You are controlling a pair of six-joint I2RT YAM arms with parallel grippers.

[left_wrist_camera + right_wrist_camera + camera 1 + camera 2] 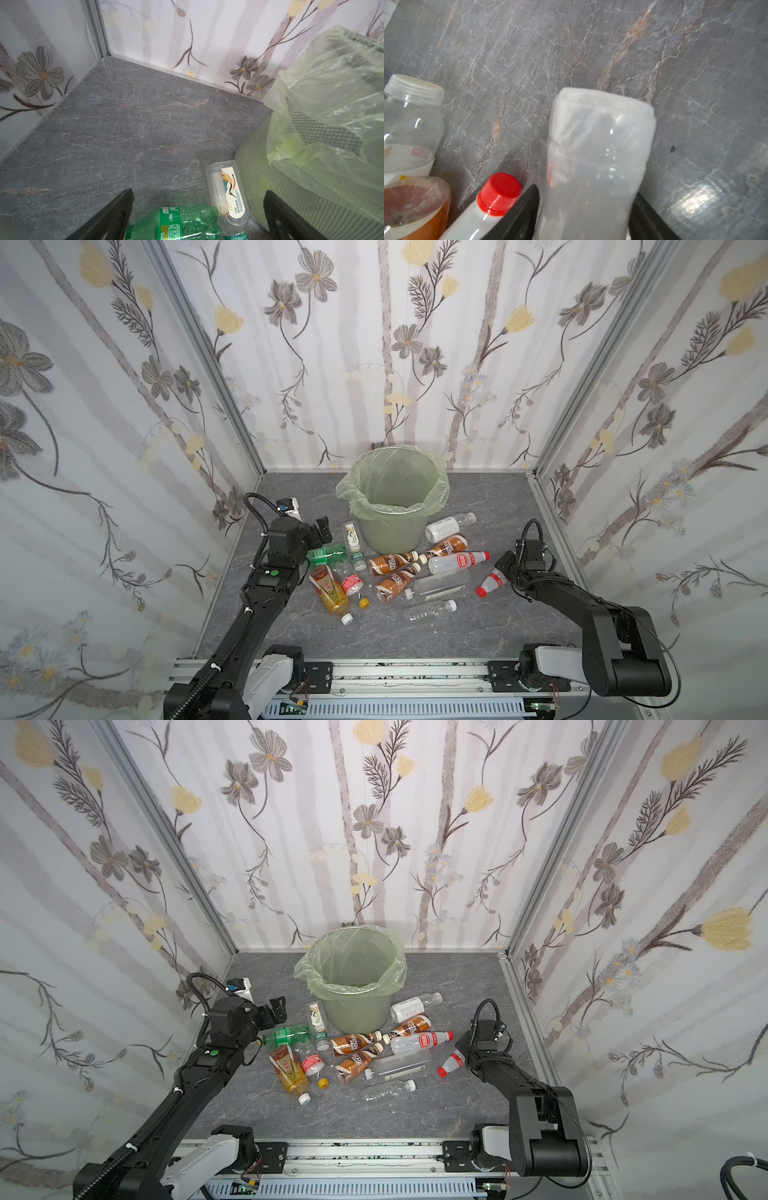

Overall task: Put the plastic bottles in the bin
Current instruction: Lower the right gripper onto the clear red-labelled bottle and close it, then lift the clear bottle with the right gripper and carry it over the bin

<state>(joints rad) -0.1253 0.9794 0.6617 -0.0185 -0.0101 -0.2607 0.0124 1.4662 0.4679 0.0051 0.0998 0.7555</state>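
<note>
Right gripper [586,191] pinches the red-capped bottle [494,580], cap pointing near-left, base far-right; bare desk [415,639] lies nearer. Left gripper [198,192] gapes, empty.

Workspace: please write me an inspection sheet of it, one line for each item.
Surface: grey marbled tabletop, nothing spilled that I can see.
Job's things: bin upright, no bottle seen inside; about a dozen plastic bottles lying in front of it.
Clutter: none.
Grippers: left pincer open, by the green bottle; right pincer closed on the red-capped bottle.
Cables: one black hose loops behind the left pincer, another behind the right; neither looks snagged.
Surroundings: floral wallpaper walls, aluminium frame posts.
</note>
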